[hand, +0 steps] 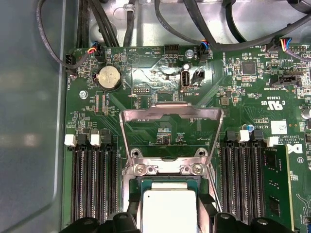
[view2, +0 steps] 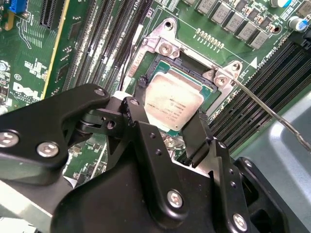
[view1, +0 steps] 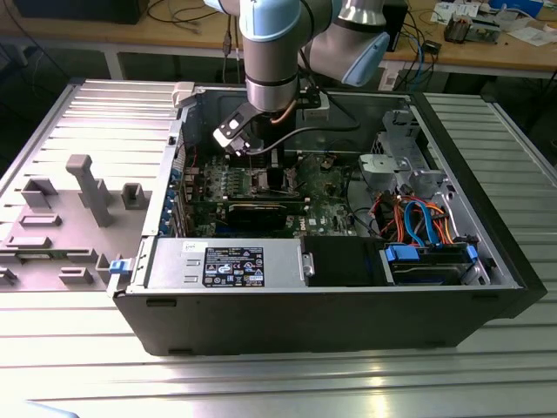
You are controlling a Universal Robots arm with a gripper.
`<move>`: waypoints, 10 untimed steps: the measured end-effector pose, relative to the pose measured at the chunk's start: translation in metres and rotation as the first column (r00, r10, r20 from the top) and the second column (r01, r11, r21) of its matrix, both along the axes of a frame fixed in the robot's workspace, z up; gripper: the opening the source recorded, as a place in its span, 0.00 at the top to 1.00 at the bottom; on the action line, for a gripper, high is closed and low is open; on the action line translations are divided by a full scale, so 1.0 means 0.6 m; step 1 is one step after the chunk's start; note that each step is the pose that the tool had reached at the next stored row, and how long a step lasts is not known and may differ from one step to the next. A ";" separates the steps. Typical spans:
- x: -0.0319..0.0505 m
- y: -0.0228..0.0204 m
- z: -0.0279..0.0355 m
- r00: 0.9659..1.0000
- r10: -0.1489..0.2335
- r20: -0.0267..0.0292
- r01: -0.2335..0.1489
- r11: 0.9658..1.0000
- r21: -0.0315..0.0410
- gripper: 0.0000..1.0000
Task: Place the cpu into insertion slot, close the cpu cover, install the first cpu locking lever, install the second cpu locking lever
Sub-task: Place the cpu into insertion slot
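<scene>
The cpu (view2: 172, 103), a silvery square chip, lies in the insertion slot (view2: 193, 64) of the green motherboard (view1: 326, 187). My black gripper (view2: 169, 108) reaches down into the open computer case, and its two fingers (view2: 197, 128) press against opposite edges of the chip. The first wrist view shows the cpu (hand: 167, 208) between the fingers, my gripper (hand: 167, 213) low over the slot. The cpu cover (hand: 170, 112), a dull-metal frame with a window, stands swung open beyond the slot. A thin wire locking lever (view2: 272, 112) juts out from a corner of the slot, unlatched.
Long black memory slots (hand: 92, 184) flank the socket on both sides. Black cables (hand: 146, 24) run along the case wall. The case holds a power supply (view1: 231, 264), a long black card (view1: 261, 209) and a drive cage (view1: 409, 165). Grey fixture blocks (view1: 87, 187) stand at the exterior view's left.
</scene>
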State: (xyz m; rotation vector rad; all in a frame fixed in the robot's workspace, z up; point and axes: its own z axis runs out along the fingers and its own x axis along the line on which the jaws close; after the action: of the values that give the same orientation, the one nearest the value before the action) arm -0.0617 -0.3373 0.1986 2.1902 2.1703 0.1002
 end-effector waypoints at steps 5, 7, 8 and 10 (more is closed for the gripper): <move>0.000 0.0000 0.000 1.000 0.000 0.000 0.000 1.000 0.000 0.45; 0.000 0.0000 0.000 1.000 0.001 0.000 -0.001 1.000 0.000 0.45; 0.000 0.0000 0.000 1.000 0.003 0.000 -0.003 1.000 0.000 0.45; 0.000 0.0000 0.000 1.000 0.005 0.000 -0.005 1.000 0.000 0.45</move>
State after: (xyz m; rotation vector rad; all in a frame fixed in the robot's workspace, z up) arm -0.0617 -0.3373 0.1986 2.1842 2.1762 0.0999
